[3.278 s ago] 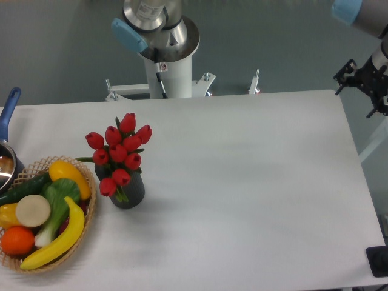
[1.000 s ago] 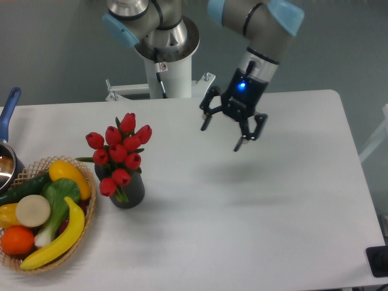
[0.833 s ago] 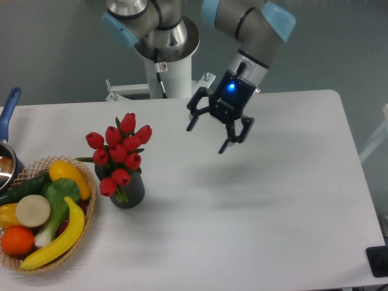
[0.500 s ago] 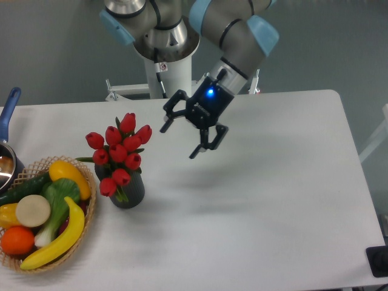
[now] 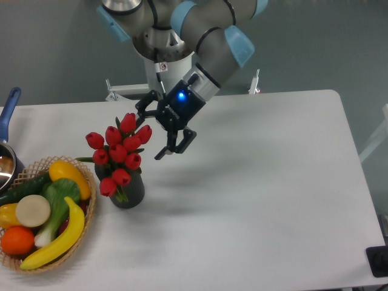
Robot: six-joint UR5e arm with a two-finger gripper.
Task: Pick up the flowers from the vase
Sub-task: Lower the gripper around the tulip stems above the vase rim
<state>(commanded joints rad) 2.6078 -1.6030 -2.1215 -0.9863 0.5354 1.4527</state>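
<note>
Just left of the spread, empty gripper (image 5: 153, 131), ten red flowers (image 5: 119, 153) stand in one dark vase (image 5: 128, 191) on the tabletop (image 5: 260, 182), one fruit basket (image 5: 91, 213) farther left.

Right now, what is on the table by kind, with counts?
Flowers, one bunch: 1
Vase: 1
Wicker basket of produce: 1
Pot at the left edge: 1
Total: 4
The gripper, open, hangs beside the flowers.

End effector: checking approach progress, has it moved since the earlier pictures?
Yes. The end effector has moved left across the table, now open beside the flowers.
</note>
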